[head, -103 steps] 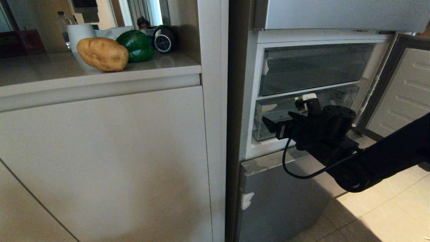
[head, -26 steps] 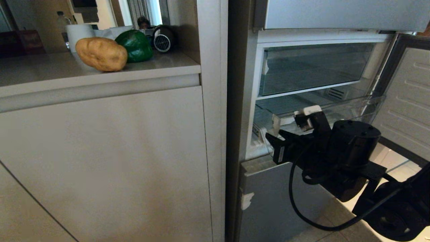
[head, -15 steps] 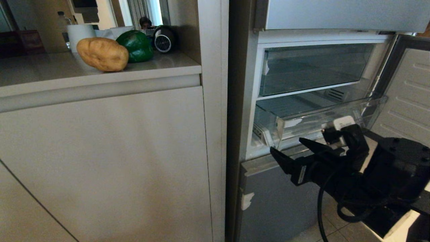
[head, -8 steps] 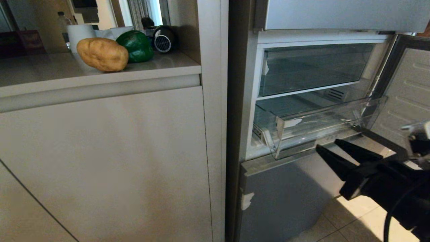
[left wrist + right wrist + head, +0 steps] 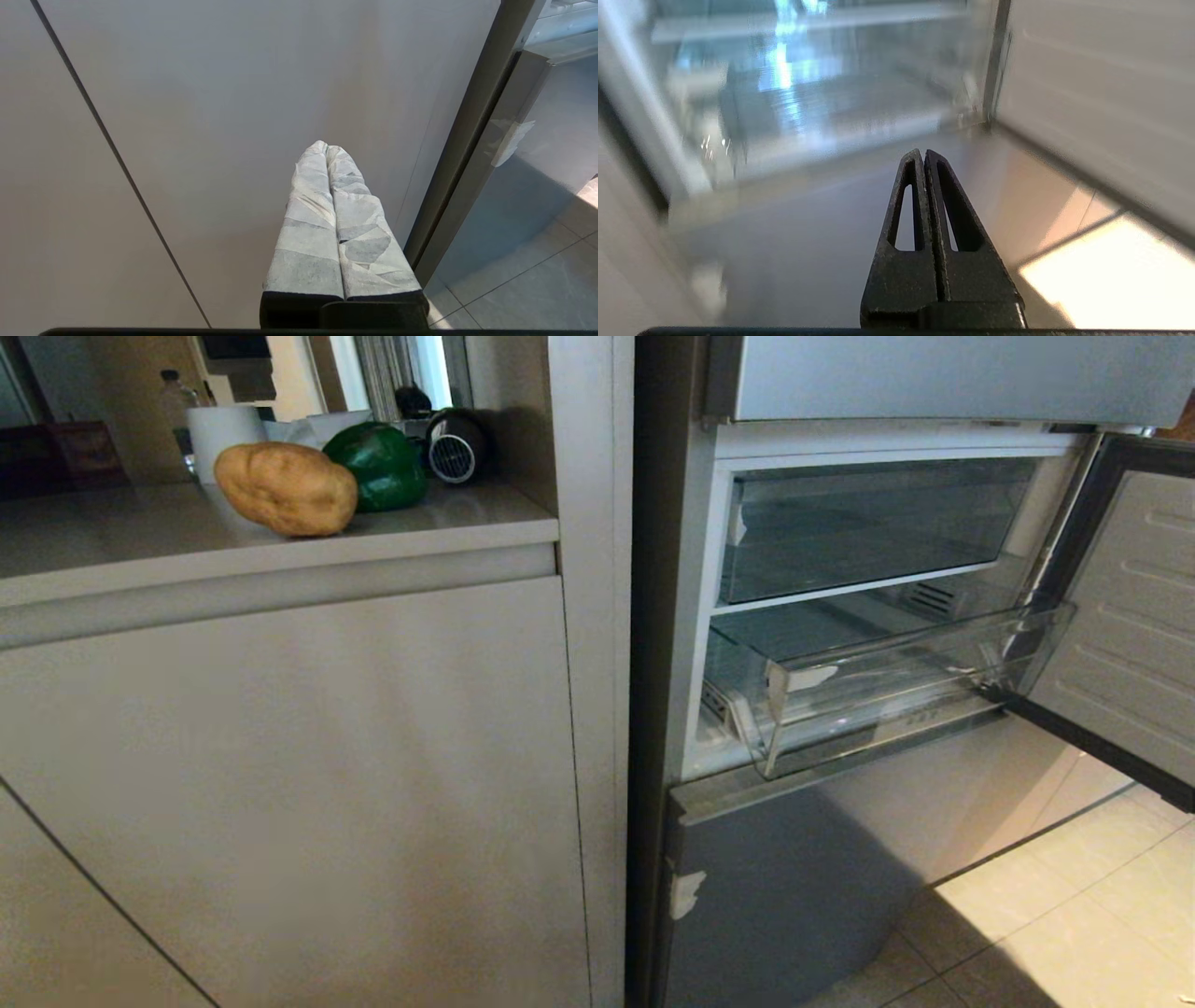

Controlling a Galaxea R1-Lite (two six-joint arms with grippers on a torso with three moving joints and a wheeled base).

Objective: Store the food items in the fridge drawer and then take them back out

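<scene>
A tan potato (image 5: 286, 488) and a dark green bell pepper (image 5: 377, 464) lie side by side on the counter (image 5: 439, 527) at the upper left of the head view. The see-through fridge drawer (image 5: 896, 686) stands pulled out of the blue-grey fridge's middle section, with nothing in it. My right gripper (image 5: 923, 154) is out of the head view; its black fingers are shut on nothing, pointing at the fridge's lower panel below the drawer (image 5: 822, 116). My left gripper (image 5: 326, 145), wrapped in pale tape, is shut and empty before the cabinet front.
The fridge's middle door (image 5: 1125, 616) hangs open at the right, over the tiled floor (image 5: 1074, 933). A white cabinet (image 5: 299, 784) fills the left under the counter. A white cup (image 5: 222, 429), a water bottle (image 5: 173, 392) and a small black appliance (image 5: 455, 446) stand behind the food.
My right arm drew back from the pulled-out drawer, to the right, and left the head view. Its fingers went from open to shut. The drawer stays out.
</scene>
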